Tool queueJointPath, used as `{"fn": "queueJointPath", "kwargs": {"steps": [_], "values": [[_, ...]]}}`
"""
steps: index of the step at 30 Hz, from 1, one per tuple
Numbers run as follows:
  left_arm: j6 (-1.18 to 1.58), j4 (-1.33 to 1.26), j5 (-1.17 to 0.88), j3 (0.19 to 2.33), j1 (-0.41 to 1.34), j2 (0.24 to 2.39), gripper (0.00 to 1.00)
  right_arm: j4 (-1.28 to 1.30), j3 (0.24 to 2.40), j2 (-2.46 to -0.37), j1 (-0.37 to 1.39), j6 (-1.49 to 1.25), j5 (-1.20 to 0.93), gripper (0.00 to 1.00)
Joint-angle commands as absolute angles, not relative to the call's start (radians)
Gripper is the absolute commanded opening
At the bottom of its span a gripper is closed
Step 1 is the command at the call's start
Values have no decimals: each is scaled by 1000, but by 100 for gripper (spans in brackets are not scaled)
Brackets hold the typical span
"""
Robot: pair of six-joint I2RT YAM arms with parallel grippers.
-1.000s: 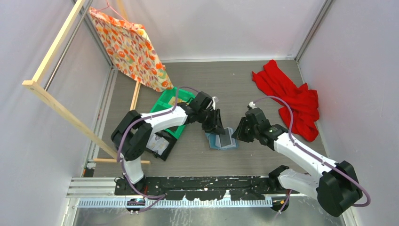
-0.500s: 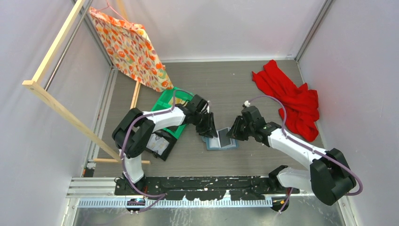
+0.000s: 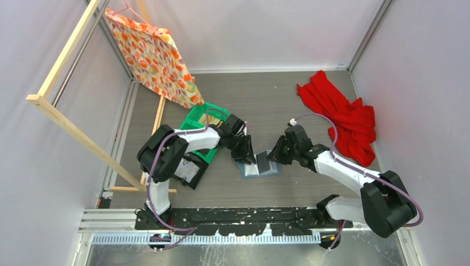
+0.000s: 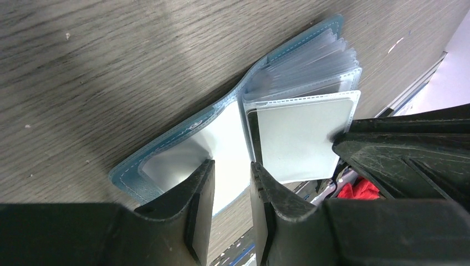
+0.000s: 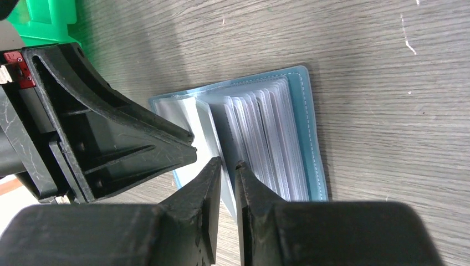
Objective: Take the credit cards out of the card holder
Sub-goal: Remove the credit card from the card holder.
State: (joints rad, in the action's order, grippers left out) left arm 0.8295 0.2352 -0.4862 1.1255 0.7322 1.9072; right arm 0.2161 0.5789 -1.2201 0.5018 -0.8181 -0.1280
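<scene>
Right claw (image 5: 228, 164) closing on pale card (image 4: 296, 136), left claw (image 4: 231, 169) parted over card holder (image 5: 310, 111)

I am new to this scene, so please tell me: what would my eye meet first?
The left arm and right arm meet mid-table, jaws at the open blue card holder, its clear sleeves fanned. A red cloth lies far right. An orange patterned fabric hangs far left.

Matt wood-grain table (image 4: 111, 55), glossy plastic sleeves (image 5: 266, 138), card holder (image 5: 310, 122) perhaps leatherette
</scene>
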Motion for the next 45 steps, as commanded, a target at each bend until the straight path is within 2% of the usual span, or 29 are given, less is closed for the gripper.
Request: {"fn": "queueJointPath", "kwargs": {"steps": [1,16,22,29,35,41,45], "values": [[814,217,-475,1122,727,1880,31,167,557,-1229,500,-849,-114,21],[811,220,-483,1120,727,1886,28,64,506,-1209,499,-921,-207,19],[816,219,-474,1119,721,1848,29,53,480,-1228,492,-923,-186,7],[850,325,-317,1086,761,1697,33,-86,398,-1251,478,-950,-214,7],[889,275,-364,1069,765,1657,34,-190,321,-1236,463,-991,-219,1],[919,222,-438,1114,795,1665,35,-205,253,-1182,440,-995,-206,1],[928,190,-383,1087,794,1690,29,-223,230,-1183,432,-976,-219,1]]}}
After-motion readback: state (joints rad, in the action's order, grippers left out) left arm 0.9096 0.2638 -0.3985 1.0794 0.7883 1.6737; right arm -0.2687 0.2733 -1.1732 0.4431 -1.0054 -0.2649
